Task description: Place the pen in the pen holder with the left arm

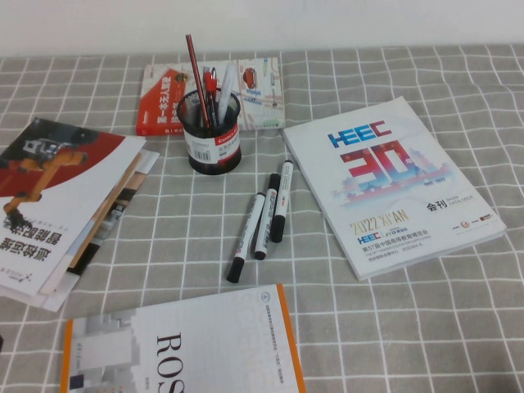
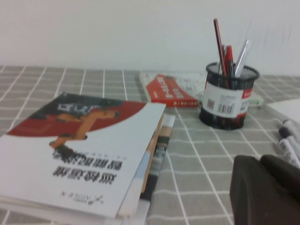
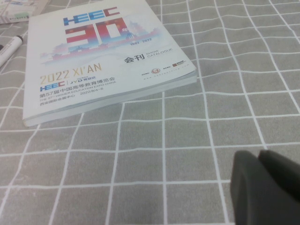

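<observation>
The thin dark-red pen (image 1: 195, 70) stands upright, leaning a little, inside the black mesh pen holder (image 1: 214, 135) at the back middle of the table, beside a short red pen and a silver one. Pen (image 2: 219, 42) and holder (image 2: 227, 101) also show in the left wrist view. Only a bit of each arm shows in the high view. My left gripper (image 2: 260, 161) is shut and empty, low over the cloth, well short of the holder. My right gripper (image 3: 258, 154) is shut and empty over the cloth, near the white catalogue's corner.
Three white markers with black caps (image 1: 262, 225) lie in front of the holder. A white HEEC catalogue (image 1: 393, 184) lies at the right, a stack of magazines (image 1: 65, 205) at the left, an orange-edged book (image 1: 188, 344) at the front, and a red book (image 1: 168, 98) behind the holder.
</observation>
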You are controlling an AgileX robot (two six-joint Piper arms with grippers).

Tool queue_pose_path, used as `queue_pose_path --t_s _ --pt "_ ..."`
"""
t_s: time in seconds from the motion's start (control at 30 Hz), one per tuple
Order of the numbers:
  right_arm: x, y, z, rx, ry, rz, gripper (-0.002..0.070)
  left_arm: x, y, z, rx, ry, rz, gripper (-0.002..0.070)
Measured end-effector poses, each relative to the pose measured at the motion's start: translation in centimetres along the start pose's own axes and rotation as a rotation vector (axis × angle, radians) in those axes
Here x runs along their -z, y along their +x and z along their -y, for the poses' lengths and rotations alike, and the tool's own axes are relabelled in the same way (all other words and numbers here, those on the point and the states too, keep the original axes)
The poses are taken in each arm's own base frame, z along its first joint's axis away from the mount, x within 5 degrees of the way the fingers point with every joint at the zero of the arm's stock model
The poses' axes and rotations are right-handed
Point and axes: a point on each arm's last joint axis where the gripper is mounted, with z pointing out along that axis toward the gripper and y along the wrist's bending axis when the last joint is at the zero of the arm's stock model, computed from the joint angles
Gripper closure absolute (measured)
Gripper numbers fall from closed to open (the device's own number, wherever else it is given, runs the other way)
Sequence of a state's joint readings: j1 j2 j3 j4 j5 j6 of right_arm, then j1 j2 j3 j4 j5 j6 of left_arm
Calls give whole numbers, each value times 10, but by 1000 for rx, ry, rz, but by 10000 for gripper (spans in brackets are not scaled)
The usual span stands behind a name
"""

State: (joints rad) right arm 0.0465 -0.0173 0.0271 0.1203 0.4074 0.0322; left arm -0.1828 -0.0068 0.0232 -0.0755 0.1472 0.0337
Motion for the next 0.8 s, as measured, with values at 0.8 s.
queue_pose_path --t_s 0.8 --pt "0 0 0 0 0 0 691 3 21 1 -108 20 -227 677"
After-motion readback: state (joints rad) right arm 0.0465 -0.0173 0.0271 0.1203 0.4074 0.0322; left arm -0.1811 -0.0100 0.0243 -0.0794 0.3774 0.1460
